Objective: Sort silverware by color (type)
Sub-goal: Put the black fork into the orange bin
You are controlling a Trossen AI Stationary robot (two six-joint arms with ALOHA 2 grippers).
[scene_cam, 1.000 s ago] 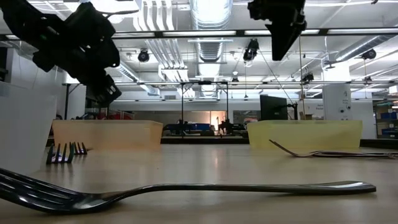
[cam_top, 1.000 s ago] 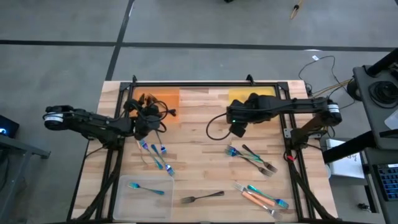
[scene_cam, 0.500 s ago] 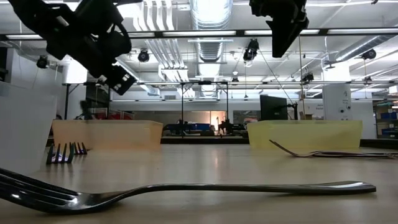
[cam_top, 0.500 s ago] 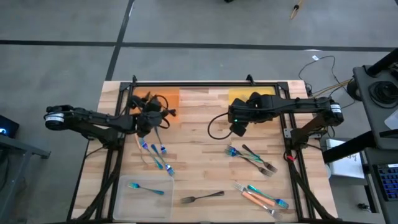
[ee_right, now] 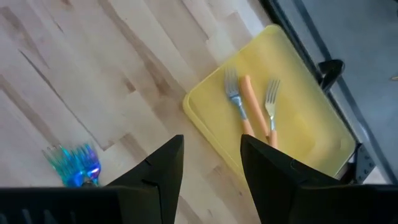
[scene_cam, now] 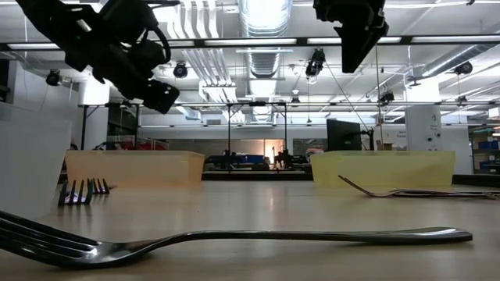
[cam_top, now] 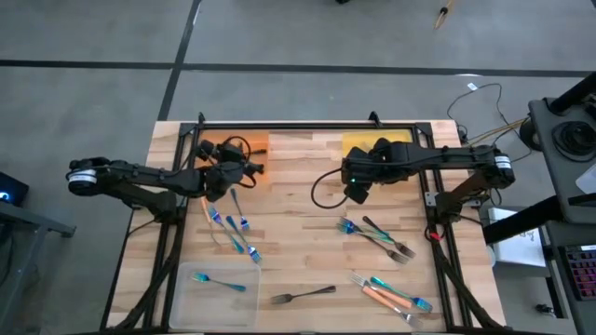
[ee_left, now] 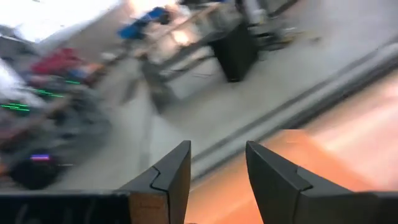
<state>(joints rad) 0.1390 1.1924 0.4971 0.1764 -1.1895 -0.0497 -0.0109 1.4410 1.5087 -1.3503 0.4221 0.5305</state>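
While scattered, slim silverware [cam_top: 386,240] gleams teal, orange, dark grey.

You see a pale wooden table [cam_top: 298,233] with visible grain and a soft sheen. A dark fork [scene_cam: 234,238] looks like glossy polished metal. The yellow tray [ee_right: 292,118] seems smooth matt plastic. Blue-teal forks [cam_top: 233,233] shine iridescent. The right gripper's fingers [ee_right: 165,171] look matt black.

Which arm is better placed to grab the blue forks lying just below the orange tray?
Left. Its pincer hangs over the orange tray, with the blue forks just below it. The right pincer is empty too, but sits near the yellow tray, across the table.
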